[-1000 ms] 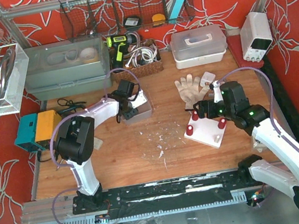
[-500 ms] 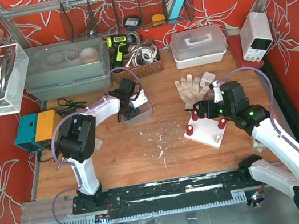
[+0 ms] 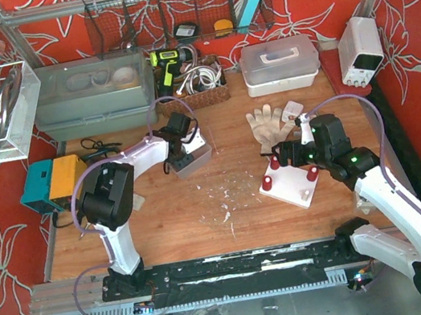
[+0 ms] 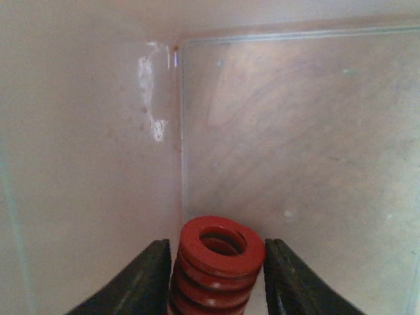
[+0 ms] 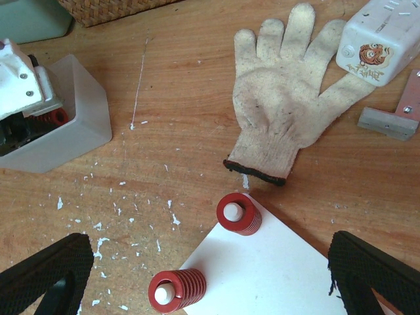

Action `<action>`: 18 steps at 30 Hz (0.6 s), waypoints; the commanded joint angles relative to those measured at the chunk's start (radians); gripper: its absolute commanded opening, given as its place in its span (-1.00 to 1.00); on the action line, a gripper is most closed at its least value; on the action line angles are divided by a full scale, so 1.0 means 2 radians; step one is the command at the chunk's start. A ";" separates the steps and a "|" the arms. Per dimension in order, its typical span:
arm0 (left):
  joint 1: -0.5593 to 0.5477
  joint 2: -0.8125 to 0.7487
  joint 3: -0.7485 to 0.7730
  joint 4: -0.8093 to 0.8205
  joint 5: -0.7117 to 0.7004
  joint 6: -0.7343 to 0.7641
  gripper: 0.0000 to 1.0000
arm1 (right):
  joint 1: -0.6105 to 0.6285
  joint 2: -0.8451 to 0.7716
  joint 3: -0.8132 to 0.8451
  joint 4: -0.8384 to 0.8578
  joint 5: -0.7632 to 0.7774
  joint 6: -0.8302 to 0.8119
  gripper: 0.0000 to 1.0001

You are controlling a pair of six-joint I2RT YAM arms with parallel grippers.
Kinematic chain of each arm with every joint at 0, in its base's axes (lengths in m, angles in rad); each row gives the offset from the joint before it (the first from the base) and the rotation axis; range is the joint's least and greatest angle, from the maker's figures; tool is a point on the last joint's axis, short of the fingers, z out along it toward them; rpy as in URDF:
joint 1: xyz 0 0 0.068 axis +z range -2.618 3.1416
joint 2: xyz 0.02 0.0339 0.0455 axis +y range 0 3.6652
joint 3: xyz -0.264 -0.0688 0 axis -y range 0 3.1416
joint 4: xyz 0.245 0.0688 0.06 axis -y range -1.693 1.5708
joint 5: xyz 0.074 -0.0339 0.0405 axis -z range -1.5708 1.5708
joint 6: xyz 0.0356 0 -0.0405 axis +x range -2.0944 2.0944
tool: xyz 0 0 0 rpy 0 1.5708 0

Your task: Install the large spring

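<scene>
The left gripper (image 4: pixel 216 244) is down inside a translucent plastic bin (image 3: pixel 200 155) that sits on the wooden table (image 5: pixel 177 85), left of centre. In the left wrist view a large red coil spring (image 4: pixel 216 269) stands upright between the two black fingers (image 4: pixel 147 282), close to a corner of the bin. Both fingers lie against the sides of the coil, so the claw is partly closed and gripping the spring. Whether the spring's foot rests on the bin floor cannot be told, as it runs out of view.

The right gripper (image 5: pixel 209 262) hangs above the far edge of a white square board (image 5: pixel 275 275), its jaws spread wide with nothing between them. Two other red springs (image 5: pixel 239 213) are seated over white posts along the board's left edge, the second one (image 5: pixel 176 291) nearer the camera. Just beyond the board lies a white knitted work glove (image 5: pixel 282 111), palm flat, its cuff almost touching the board's corner. A small white plastic box (image 5: pixel 377 39) rests against the glove's fingertips
</scene>
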 commanded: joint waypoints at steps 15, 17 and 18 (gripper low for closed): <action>-0.005 -0.025 0.009 -0.017 0.085 -0.018 -1.00 | 0.003 -0.006 -0.002 0.014 0.001 -0.002 0.98; -0.006 -0.045 0.005 0.003 0.101 -0.022 -1.00 | 0.003 -0.003 -0.003 0.016 -0.005 0.004 0.98; -0.007 -0.055 0.002 0.017 0.110 -0.027 -1.00 | 0.002 0.000 -0.002 0.013 -0.004 0.006 0.98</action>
